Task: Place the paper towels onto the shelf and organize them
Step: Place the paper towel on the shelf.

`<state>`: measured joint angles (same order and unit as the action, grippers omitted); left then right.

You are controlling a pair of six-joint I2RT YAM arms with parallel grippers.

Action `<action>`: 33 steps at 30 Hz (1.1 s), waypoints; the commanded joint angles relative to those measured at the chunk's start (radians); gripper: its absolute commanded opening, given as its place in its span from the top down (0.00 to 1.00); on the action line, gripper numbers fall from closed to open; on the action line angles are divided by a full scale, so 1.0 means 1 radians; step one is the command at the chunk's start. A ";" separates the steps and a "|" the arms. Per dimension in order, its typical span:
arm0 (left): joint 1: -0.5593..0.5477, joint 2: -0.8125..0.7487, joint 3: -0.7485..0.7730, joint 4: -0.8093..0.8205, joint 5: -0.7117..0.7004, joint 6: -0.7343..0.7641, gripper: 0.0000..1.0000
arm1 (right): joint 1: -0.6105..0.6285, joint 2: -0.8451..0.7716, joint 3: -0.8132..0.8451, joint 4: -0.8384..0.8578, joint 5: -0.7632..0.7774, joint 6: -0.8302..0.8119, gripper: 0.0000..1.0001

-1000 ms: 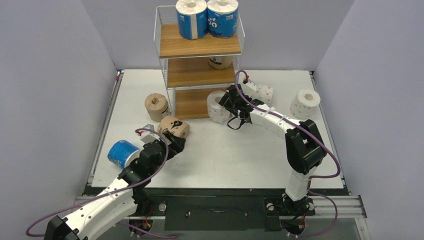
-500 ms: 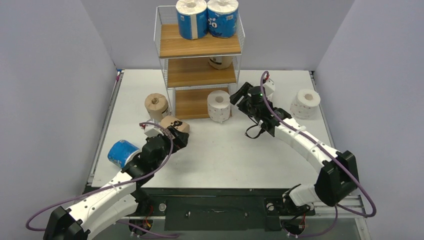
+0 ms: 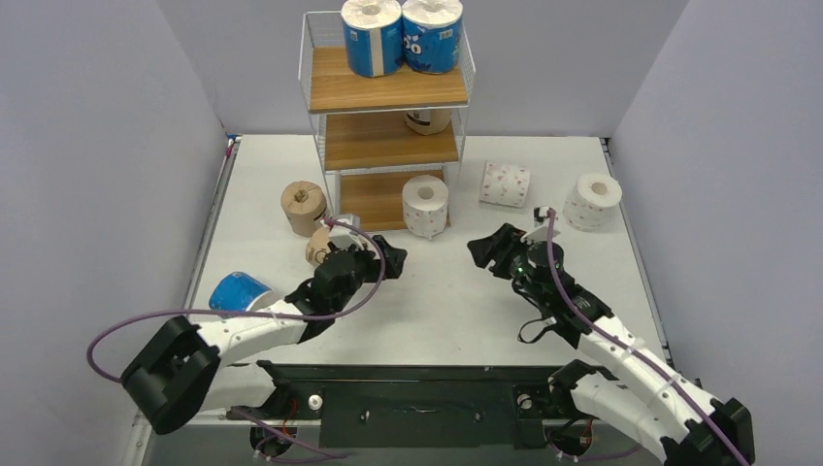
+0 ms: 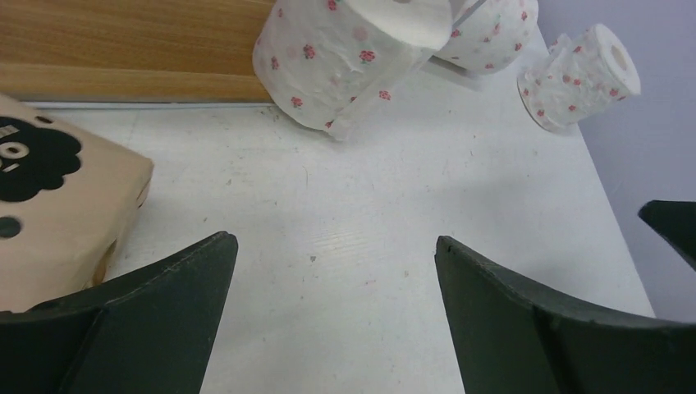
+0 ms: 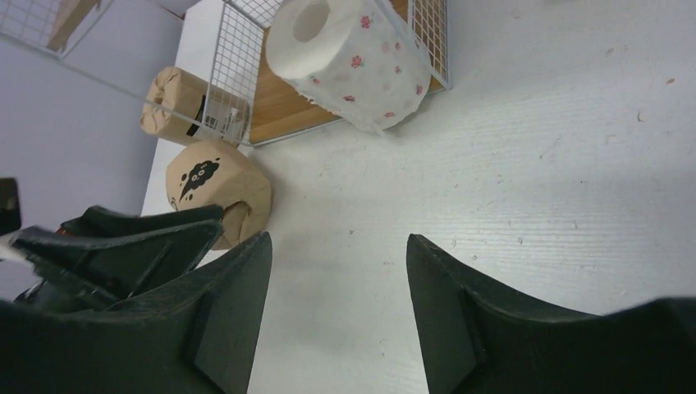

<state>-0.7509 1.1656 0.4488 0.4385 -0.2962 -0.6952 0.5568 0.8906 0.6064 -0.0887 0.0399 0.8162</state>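
Top external alone shows the sideways blue roll; wrist views show left tool and right tool spread.

The tall three-tier shelf of light wooden boards in a white wire frame stands upright. Two blue-wrapped paper towel rolls stand side by side on its top board. A pale tan roll sits half hidden at the middle board's back right. A white red-dotted roll stands at the bottom board's front right corner. Right of the shelf a second white roll lies on its side, and a third white roll stands farther right. An upright tan roll stands just left of the shelf. A black-printed tan roll lies near its front left corner. A blue roll lies on its side well out to the front left.
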 commanded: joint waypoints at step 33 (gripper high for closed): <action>-0.010 0.778 0.491 0.429 -0.076 0.181 0.59 | 0.018 -0.415 -0.232 0.092 0.126 -0.118 0.51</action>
<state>-0.7769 1.9076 0.8722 0.8829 -0.3809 -0.4911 0.5774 0.4862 0.3290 -0.0101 0.1352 0.7155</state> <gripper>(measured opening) 0.428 0.496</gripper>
